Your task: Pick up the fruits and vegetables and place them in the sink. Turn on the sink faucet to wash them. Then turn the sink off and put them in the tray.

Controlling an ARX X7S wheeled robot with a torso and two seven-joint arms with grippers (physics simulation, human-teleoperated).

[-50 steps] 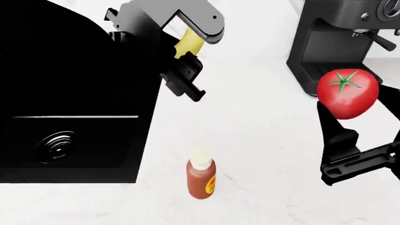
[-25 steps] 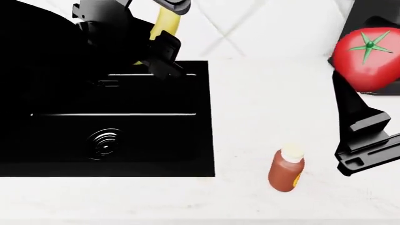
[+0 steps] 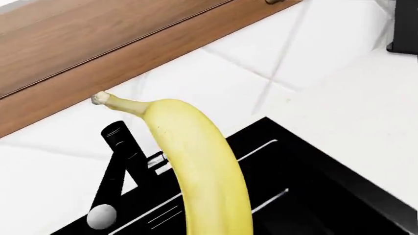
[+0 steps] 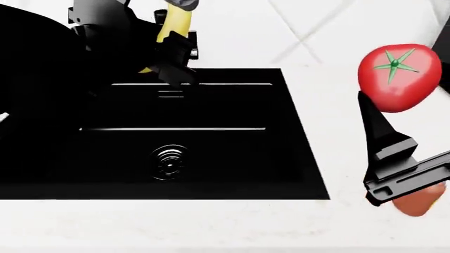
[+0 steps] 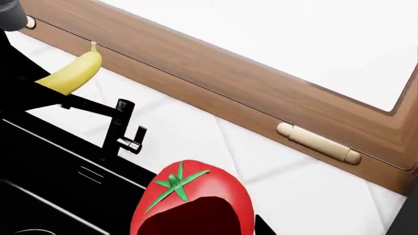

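My left gripper (image 4: 168,50) is shut on the yellow banana (image 4: 174,23), holding it above the back left edge of the black sink (image 4: 232,142). In the left wrist view the banana (image 3: 199,166) hangs over the basin (image 3: 313,196), close to the black sink faucet (image 3: 117,164). My right gripper (image 4: 393,97) is shut on the red tomato (image 4: 399,78), held high above the white counter to the right of the sink. The right wrist view shows the tomato (image 5: 193,196) in the jaws, with the faucet (image 5: 117,128) and banana (image 5: 72,73) beyond. The tray is out of view.
An orange-red bottle (image 4: 420,203) stands on the counter (image 4: 211,226), mostly hidden behind my right gripper's finger. The sink drain (image 4: 168,161) sits mid-basin. A wooden cabinet (image 5: 196,63) with a pale handle (image 5: 318,143) hangs above the tiled back wall.
The head view has swung left, so the sink sits further right in it. The bottle now appears behind my right gripper. Both grippers keep hold of their fruit, the banana near the sink's back edge.
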